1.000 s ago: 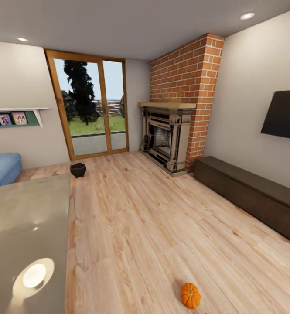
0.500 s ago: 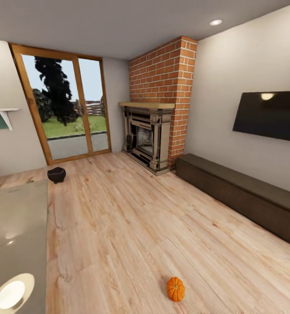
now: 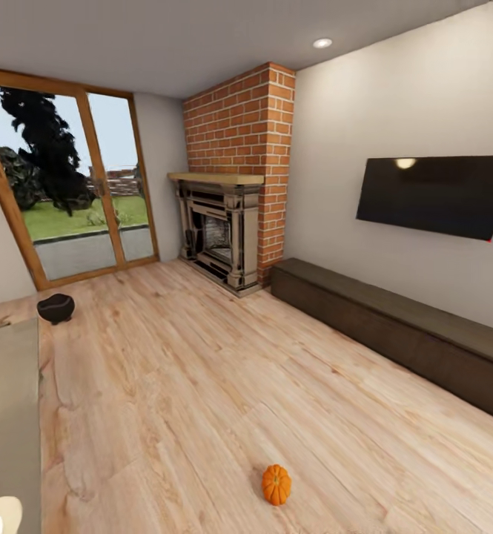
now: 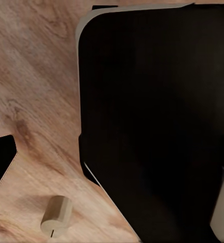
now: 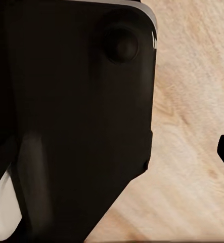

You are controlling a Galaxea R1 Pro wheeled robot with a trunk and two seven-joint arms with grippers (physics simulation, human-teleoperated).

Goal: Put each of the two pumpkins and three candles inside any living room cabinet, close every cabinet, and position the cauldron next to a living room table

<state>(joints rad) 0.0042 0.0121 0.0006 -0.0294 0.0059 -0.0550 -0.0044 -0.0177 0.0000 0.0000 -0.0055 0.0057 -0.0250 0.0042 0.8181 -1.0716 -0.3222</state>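
Floorboards (image 3: 224, 386) of pale wood run across the living room in the head view. One orange pumpkin (image 3: 276, 484) lies on them near the robot, a little right of centre, well apart from everything else. The black cauldron (image 3: 56, 308) sits on the floor at the far left, just beyond the far corner of the grey glossy desk (image 3: 9, 415), which fills the near left edge; whether pot and desk touch cannot be told, though they look slightly apart. A bright ceiling-light reflection shows on the desk top at the near left corner.

Along the right wall stretches the long low dark brown cabinet (image 3: 394, 326), its fronts all flush and shut as far as can be seen. Above it hangs a dark flat television (image 3: 435, 194). At the cabinet's far end stands a red brick chimney (image 3: 242, 126) with a stone fireplace (image 3: 218, 236) under a wooden mantel. Left of that, glass doors (image 3: 68, 185) in a wooden frame look out on grass and a dark tree.

In the left wrist view a small pale candle (image 4: 56, 216) stands upright on the wood floor, beside a large black body of the robot. The right wrist view shows dark robot parts over bare floor. How either claw stands, wide or closed, cannot be told from these pictures.
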